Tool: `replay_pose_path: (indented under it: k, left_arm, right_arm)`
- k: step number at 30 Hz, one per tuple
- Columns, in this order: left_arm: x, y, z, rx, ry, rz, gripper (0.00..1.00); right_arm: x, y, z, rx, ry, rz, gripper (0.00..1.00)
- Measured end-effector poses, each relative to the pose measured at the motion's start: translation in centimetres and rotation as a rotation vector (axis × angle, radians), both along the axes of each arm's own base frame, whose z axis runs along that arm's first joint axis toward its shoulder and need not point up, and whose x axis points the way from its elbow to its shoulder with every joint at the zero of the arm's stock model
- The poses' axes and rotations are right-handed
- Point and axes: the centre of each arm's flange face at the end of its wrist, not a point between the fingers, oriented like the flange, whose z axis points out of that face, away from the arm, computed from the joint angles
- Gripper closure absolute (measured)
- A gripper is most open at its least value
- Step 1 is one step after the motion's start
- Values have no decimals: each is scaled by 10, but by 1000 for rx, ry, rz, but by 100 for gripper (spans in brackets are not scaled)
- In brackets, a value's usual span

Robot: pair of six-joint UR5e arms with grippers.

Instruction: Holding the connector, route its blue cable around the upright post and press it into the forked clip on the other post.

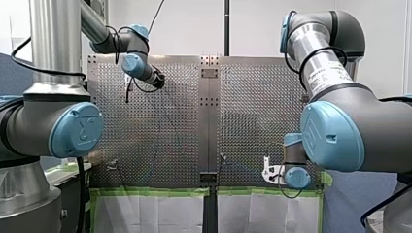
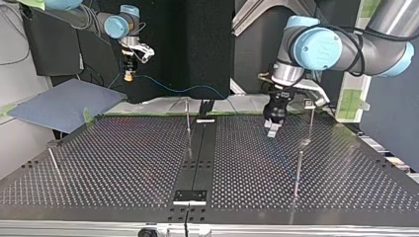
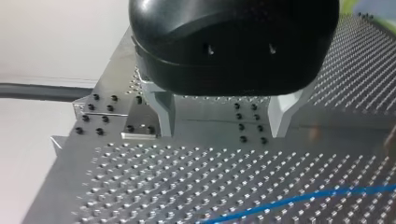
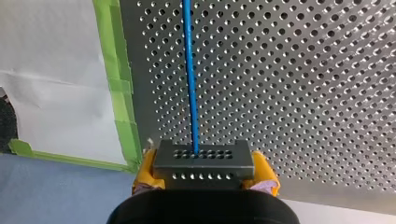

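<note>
Right wrist view shows us the connector (image 4: 204, 156), a dark grey block with rows of small holes, clamped in our right tool (image 4: 204, 175) between its yellow pads (image 4: 145, 170). The block's long axis lies crosswise, from one pad to the other, and its holed face points straight ahead, away from the tool. The blue cable (image 4: 189, 70) leaves that face near its middle and runs in a nearly straight line ahead over the perforated bench (image 4: 303, 70), close beside the strip of green tape (image 4: 119, 84) along the bench's edge. In the top view we find this tool at the view's left, held in the air past the bench's far edge, with the cable sagging from it toward the view's middle and passing behind a thin upright post (image 2: 188, 118). A second thin post (image 2: 310, 121) with a small head stands at that view's right; we cannot tell whether the head is forked. Our left tool (image 3: 222, 119) hangs just beside that second post, above the bench, its metal fingers (image 3: 164, 114) spread apart with nothing between them. In the left wrist view a stretch of the cable lies across the bench beneath it.
</note>
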Motion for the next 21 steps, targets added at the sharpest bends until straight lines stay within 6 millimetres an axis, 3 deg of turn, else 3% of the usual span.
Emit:
replay_pose_path:
  k: [9,21]
  left_arm:
    - [9,-1,6,61,-91,13,0]
    - [30,-6,-13,155,-149,60,0]
  right_arm:
    - [0,0,0,1,-2,7,100]
    - [-1,-1,0,0,-3,10,100]
